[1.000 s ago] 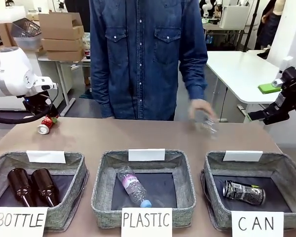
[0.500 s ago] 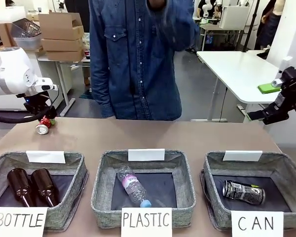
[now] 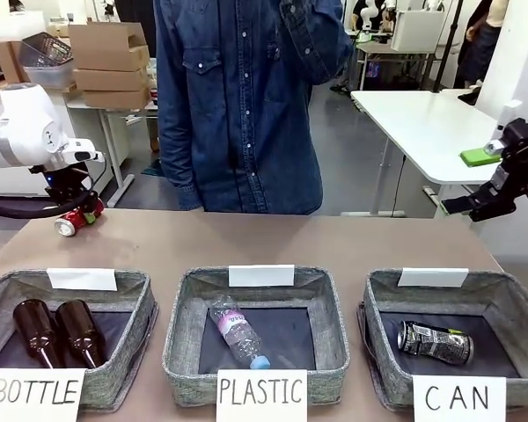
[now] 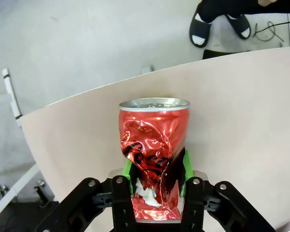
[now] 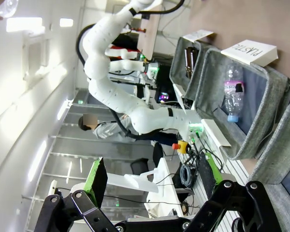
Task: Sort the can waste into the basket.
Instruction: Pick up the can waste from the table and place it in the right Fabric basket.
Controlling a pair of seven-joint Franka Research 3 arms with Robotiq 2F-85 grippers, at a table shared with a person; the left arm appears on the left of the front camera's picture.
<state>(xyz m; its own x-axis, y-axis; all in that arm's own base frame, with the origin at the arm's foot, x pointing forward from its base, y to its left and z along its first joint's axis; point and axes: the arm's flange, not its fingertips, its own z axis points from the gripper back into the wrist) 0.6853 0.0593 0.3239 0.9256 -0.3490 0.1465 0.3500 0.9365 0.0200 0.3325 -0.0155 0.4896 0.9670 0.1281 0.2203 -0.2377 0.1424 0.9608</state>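
left gripper (image 4: 158, 182) tight around the dented red can (image 4: 153, 130)

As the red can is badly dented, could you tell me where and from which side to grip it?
Probably across the body, coming straight down from above: the left claw is shut on the red can so, green pads on opposite sides, the silver rim left free.

Can (image 3: 69, 223) in left hand (image 4: 155, 169), far-left corner of table (image 3: 334, 242); second can (image 3: 435, 342) inside right basket (image 3: 513, 301).
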